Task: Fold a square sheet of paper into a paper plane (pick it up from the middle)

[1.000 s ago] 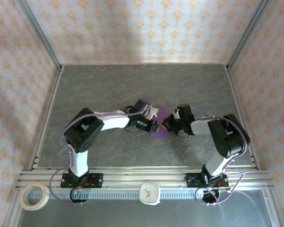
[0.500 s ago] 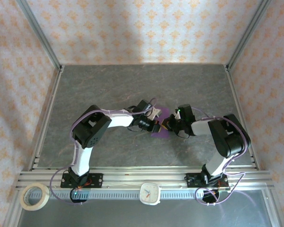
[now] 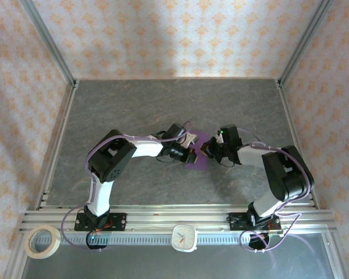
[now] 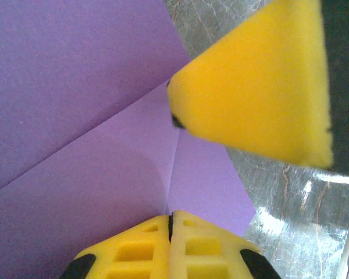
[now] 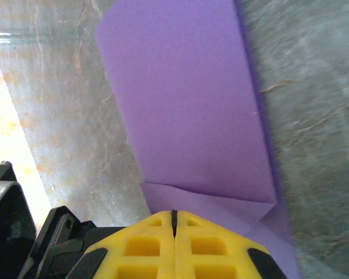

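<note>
square sheet of paper (image 5: pixel 186 99) flat at centre of table (image 3: pixel 134 110), partly folded | left gripper (image 4: pixel 170 220), right gripper (image 5: pixel 174 216) both pinched together, left tips on sheet, right tips just above it | early folds creased; dart shape not yet formed

In top view, square sheet of paper (image 3: pixel 197 162) largely covered by left gripper (image 3: pixel 190 153) and right gripper (image 3: pixel 209 150) — folds too small to be made out there. In left wrist view, sheet cut off at top and left edges; yellow pad (image 4: pixel 256 93) of right gripper blurred, clipped by top edge. In right wrist view, sheet cropped at top — its right-hand border smeared
</note>
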Robot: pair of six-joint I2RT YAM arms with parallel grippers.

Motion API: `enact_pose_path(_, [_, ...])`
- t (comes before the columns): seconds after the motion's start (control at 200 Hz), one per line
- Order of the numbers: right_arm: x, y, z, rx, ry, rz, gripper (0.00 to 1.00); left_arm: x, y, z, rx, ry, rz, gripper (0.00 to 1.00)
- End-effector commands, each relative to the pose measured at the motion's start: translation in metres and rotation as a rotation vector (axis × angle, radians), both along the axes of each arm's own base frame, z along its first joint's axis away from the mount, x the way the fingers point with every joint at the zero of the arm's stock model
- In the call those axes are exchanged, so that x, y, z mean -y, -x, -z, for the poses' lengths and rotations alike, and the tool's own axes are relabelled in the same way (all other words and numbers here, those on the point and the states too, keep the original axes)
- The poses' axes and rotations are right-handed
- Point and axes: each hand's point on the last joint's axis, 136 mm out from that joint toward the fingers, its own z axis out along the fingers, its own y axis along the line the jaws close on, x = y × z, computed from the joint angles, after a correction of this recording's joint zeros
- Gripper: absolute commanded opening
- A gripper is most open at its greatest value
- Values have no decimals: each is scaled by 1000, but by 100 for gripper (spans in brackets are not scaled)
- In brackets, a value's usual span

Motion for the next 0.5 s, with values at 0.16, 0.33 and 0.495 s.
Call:
enact_pose_path(0.16, [8,23,44,-117,101,-1,0,-26,22,32,-90,-126,-23,0])
enact_pose_path(0.33, [21,30,63,-163,155,18,0,-32,27,25,-76,-137,-16,0])
enact_pose_path(0.495, [21,28,63,-161,162,13,0,-39,36,23,-78,-143,5,1])
